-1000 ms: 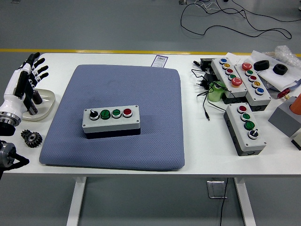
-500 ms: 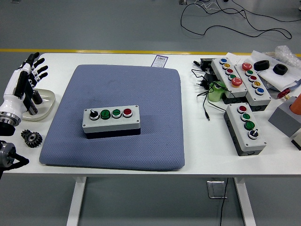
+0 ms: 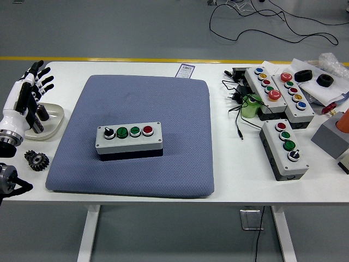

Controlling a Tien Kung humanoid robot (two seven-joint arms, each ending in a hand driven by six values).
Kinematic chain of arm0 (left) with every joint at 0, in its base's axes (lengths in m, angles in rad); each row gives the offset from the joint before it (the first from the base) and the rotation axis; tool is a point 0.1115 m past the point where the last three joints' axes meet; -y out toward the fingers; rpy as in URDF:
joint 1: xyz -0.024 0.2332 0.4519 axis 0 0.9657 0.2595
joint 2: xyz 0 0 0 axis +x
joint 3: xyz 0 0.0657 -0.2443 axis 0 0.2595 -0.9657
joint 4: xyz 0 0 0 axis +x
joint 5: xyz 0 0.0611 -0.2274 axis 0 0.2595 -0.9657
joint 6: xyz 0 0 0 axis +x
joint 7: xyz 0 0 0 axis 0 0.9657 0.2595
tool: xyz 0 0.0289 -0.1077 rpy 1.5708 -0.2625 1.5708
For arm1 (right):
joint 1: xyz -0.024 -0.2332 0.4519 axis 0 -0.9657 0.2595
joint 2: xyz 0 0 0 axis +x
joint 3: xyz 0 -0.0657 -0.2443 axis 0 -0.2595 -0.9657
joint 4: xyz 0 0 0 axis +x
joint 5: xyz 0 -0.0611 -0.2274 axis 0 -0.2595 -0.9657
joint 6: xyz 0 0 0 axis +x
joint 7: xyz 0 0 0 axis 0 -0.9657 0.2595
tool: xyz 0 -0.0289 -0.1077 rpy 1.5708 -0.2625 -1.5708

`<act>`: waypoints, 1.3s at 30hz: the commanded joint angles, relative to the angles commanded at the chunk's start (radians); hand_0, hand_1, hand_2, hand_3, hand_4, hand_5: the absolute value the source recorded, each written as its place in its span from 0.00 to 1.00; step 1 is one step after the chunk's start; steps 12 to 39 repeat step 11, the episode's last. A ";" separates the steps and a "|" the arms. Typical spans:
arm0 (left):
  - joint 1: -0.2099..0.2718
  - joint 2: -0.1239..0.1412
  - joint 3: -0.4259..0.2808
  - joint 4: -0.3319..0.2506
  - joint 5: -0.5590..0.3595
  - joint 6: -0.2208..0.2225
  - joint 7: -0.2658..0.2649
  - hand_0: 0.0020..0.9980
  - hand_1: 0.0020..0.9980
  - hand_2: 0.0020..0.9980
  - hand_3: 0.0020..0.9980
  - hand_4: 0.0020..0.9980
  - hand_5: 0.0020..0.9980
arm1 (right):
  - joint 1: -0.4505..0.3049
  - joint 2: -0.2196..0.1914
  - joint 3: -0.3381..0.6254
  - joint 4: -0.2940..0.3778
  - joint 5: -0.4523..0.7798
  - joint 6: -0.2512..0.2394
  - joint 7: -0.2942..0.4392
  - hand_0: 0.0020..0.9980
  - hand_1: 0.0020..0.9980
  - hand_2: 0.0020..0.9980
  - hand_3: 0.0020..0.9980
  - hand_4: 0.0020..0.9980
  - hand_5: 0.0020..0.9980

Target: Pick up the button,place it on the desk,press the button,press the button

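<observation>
A grey button box (image 3: 129, 137) lies on the blue-grey pad (image 3: 136, 98) near the middle of the table. Its top carries a black selector knob, two green buttons and a red button in a row. My left hand (image 3: 32, 82) is at the far left of the table, well left of the pad, fingers spread and holding nothing. The right hand is out of view.
Three more button boxes (image 3: 283, 147) lie at the right with black cables (image 3: 237, 109). A clear dish (image 3: 46, 121) and a small black gear (image 3: 36, 159) lie at the left. A grey block (image 3: 330, 136) and black rings (image 3: 313, 77) are at far right.
My left hand has barely moved. The button box has not moved.
</observation>
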 joint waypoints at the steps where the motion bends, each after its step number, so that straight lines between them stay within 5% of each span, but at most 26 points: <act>1: 0.000 0.000 0.001 0.000 0.000 0.001 0.000 0.87 0.91 0.96 0.98 0.65 1.00 | 0.000 0.000 0.000 0.000 0.000 0.000 0.000 0.66 0.65 0.69 0.60 0.45 0.32; 39: -0.004 -0.001 0.009 0.001 0.001 0.001 0.000 0.88 0.91 0.96 0.98 0.65 1.00 | 0.000 0.000 -0.003 0.000 0.003 -0.001 -0.002 0.66 0.65 0.69 0.60 0.45 0.32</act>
